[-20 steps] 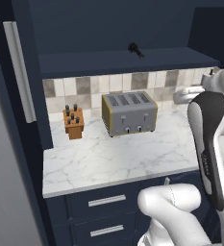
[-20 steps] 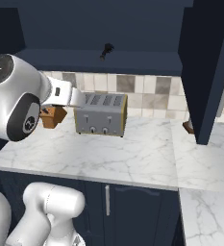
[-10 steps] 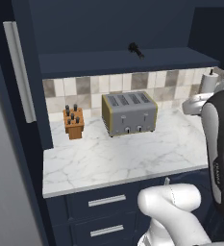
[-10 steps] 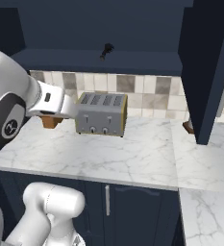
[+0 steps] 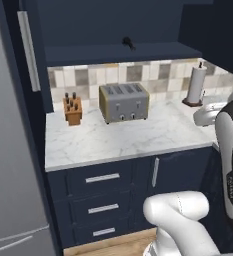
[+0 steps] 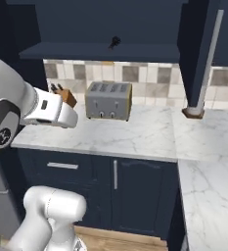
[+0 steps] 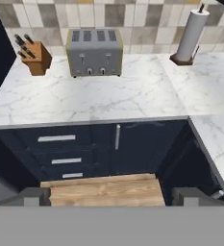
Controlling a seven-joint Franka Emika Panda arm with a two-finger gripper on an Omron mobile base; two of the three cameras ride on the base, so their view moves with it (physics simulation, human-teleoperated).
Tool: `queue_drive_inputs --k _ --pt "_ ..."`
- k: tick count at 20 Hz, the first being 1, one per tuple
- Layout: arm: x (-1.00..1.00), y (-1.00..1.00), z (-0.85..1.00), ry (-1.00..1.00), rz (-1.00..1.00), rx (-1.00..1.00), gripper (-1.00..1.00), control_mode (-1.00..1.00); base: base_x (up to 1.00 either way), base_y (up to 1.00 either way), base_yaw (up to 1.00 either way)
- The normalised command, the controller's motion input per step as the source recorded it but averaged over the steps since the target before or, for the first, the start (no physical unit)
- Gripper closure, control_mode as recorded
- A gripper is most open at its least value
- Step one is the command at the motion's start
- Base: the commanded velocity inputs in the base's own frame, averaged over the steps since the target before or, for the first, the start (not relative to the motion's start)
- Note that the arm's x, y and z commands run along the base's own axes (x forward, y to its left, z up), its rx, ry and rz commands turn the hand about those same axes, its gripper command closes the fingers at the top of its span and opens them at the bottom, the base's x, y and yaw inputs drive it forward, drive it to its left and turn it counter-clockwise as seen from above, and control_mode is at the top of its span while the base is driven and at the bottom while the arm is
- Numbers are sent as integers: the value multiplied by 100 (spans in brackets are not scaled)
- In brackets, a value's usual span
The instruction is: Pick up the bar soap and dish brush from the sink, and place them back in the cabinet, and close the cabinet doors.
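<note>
— Fridge point(image 5: 8, 175) on the far left, big and grey. Next to it?

— Left cabinet door point(image 5: 23, 55), swung wide open, with a long silver handle point(image 5: 29, 50) up its front.

— And inside the cabinet point(image 5: 113, 20)?

— Dish brush point(image 5: 129, 43), small and black, sitting on the navy shelf point(image 5: 88, 54), a bit right of the middle. Same dish brush point(image 6: 115, 42) up there in the right base view.

— Below the shelf?

— White marble bench point(image 5: 118, 142). From left to right on it: knife block point(image 5: 73, 109), toaster point(image 5: 124, 102), paper towel roll point(image 5: 195, 85). All standing up, well apart, back near the tiled wall point(image 5: 163, 72).

— Under the bench?

— Navy drawers point(image 5: 102, 178) with short flat handles, then a low door point(image 5: 175, 170) with one upright handle.

— Further right?

— Right cabinet door point(image 6: 198, 54), open too, seen from its edge in the right base view, silver handle point(image 6: 212, 49) on its side.

— End effector point(image 7: 113, 197)?

— Open wide in the hand view. Dark fingertips point(image 7: 31, 196) far apart, nothing between them. Pointing down at the wooden floor point(image 7: 104, 188) and the drawers, well back from the bench.
</note>
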Motion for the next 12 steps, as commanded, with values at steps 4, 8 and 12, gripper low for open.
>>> queue_drive_inputs --k 4,8,12 --pt "0 0 0 0 0 0 -100 100 -100 3 -8" --pt "0 0 0 0 0 0 -100 100 -90 20 -20" --pt "0 0 0 0 0 0 -100 100 -67 11 -36"
